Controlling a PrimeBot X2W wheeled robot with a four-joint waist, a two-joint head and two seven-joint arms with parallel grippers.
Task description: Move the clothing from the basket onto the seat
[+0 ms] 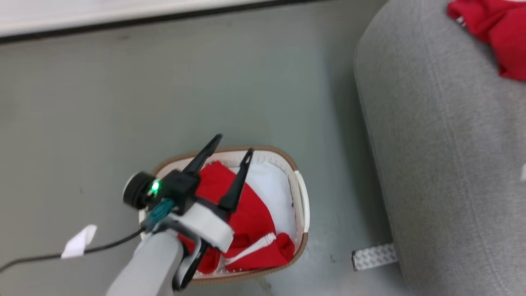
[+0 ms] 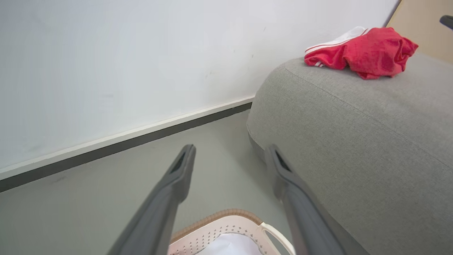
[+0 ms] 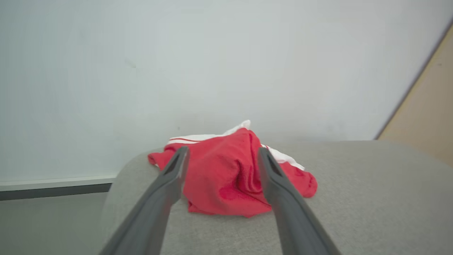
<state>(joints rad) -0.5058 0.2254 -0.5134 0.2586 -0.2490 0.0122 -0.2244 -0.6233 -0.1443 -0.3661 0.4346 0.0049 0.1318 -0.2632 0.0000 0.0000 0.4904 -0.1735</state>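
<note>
Grey floor (image 1: 164,102), white wall (image 2: 106,53), dark skirting (image 2: 124,146), grey seat (image 1: 444,164)

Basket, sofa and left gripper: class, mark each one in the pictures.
basket (image 1: 305,201), head view, white side handle.
sofa (image 1: 444,164), head view, bare grey top.
left gripper (image 1: 233,144), head view, midway between its open fingertips.

Basket (image 1: 302,197) left rim hidden behind left tool (image 1: 233,145), red garment (image 1: 497,28) on seat (image 1: 431,164) cut by frame edge
</note>
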